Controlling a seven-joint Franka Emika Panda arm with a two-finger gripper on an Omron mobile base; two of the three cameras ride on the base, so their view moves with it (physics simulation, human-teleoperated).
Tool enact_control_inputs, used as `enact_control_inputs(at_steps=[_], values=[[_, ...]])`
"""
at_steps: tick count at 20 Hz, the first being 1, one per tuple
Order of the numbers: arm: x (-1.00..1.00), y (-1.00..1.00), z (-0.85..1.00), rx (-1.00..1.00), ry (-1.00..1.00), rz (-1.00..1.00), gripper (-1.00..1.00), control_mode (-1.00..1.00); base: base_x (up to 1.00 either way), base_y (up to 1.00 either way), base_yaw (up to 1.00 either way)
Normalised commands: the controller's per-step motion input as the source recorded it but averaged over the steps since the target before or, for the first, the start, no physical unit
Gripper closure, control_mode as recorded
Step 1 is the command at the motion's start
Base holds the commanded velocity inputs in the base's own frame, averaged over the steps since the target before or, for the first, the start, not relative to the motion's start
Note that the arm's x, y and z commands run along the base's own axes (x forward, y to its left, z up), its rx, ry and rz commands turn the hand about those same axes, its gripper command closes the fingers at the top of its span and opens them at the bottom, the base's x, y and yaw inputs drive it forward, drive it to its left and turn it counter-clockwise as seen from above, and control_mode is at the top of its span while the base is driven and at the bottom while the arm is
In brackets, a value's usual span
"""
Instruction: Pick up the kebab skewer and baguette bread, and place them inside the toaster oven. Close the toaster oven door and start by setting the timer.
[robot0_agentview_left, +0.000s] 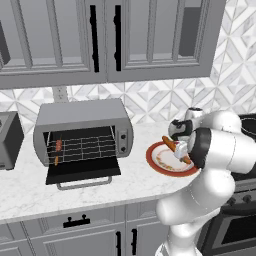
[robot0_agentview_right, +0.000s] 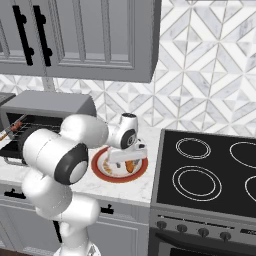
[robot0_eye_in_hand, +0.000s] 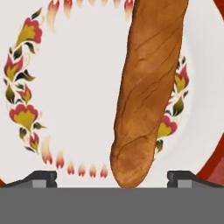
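**Operator:** My gripper (robot0_eye_in_hand: 112, 177) has its jaws spread wide and is holding nothing. In the hand view the two tips stand on either side of the near end of the baguette bread (robot0_eye_in_hand: 146, 92), neither one touching it as far as I can tell. The loaf lies on the plate (robot0_eye_in_hand: 74, 87), the one with the flower border and red rim, running away from me up the picture.

**Observer:** Where does that leave the skewer?

**Operator:** From the left base view, the kebab skewer (robot0_agentview_left: 58, 148) already lies on the wire rack at the left side of the toaster oven (robot0_agentview_left: 82, 131). The toaster oven door (robot0_agentview_left: 83, 174) is dropped flat onto the counter (robot0_agentview_left: 30, 192). So I judge the first item done and the bread pick is the step in hand.

**Observer:** What does the next move need?

**Operator:** I'd say come straight down until the tips bracket the loaf low on its sides, then close. I'm over its end rather than its middle, so it may tip when lifted; shifting along it first would be safer. After that it's a short carry left to the oven mouth, close beside the plate, and the bread has to go in without knocking the skewer.

**Observer:** And the knobs?

**Operator:** The knob panel (robot0_agentview_left: 123, 140) sits at the oven's right; that waits until the door is shut.
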Motion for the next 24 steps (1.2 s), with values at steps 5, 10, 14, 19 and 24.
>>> enact_control_inputs(at_steps=[5, 10, 14, 19, 24], values=[[0.45, -0.01, -0.20, 0.00, 0.00, 0.04, -1.00, -1.00, 0.00, 0.00, 0.00], [0.16, 0.00, -0.23, 0.00, 0.00, 0.03, -1.00, -1.00, 0.00, 0.00, 0.00], [0.09, 0.00, -0.27, 0.00, 0.00, 0.04, 1.00, -1.00, 0.00, 0.00, 0.00], [-0.26, 0.00, 0.00, 0.00, -0.01, 0.07, 1.00, -1.00, 0.00, 0.00, 0.00], [-0.28, 0.18, 0.08, 0.00, 0.00, 0.13, 1.00, -1.00, 0.00, 0.00, 0.00]])
